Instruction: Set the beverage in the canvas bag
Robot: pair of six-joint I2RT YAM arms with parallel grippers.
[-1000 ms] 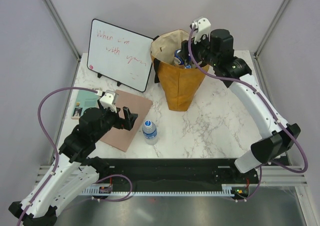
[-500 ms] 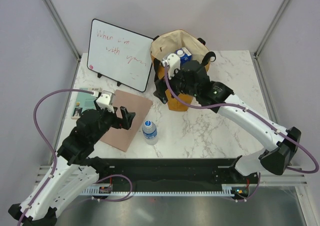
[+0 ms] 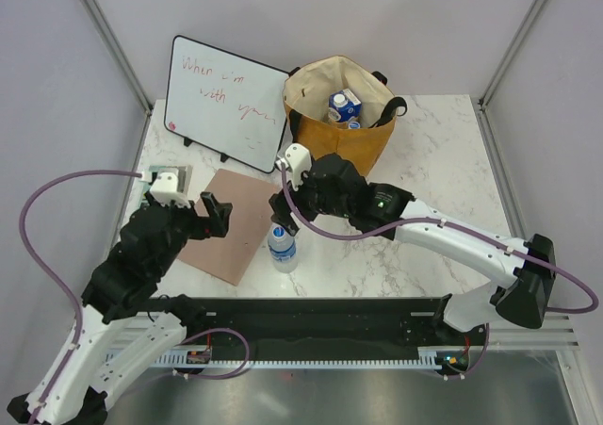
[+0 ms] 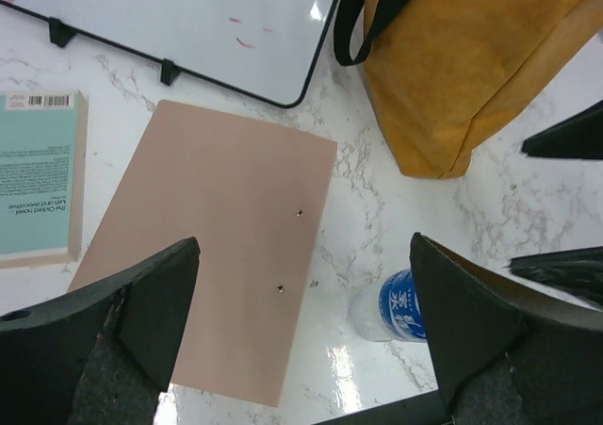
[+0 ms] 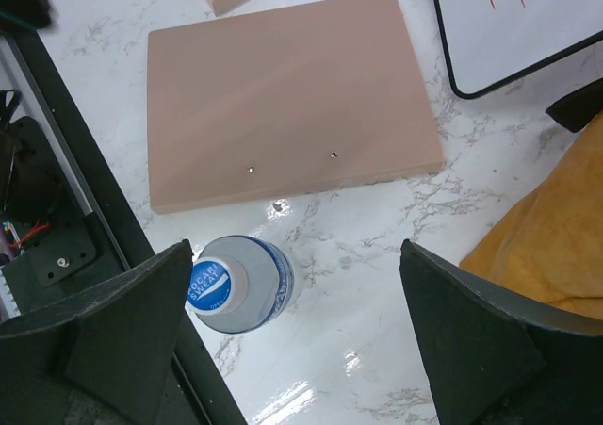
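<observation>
So the drink bottle point(image 3: 282, 246) was standing upright on the marble worktop point(image 3: 424, 227), right off the near corner of the tan board point(image 3: 231, 225) and well short of the canvas bag point(image 3: 341, 128). It wasn't in the bag and nothing was holding it. The right pincer point(image 3: 281, 208) hung just above it, spread wide and empty. In its wrist cam the bottle's cap sat down by one finger, not centred in the gap. The left pincer point(image 3: 219, 214) was also wide open with nothing in it, hovering over the tan board. The bag stood upright at the back with its mouth open and a blue-and-white carton point(image 3: 344, 103) poking up inside, plus something smaller beside it I couldn't make out. A whiteboard point(image 3: 226, 100) with red scribble leaned just left of the bag, and a teal book point(image 4: 38, 175) lay just beside the tan board.
</observation>
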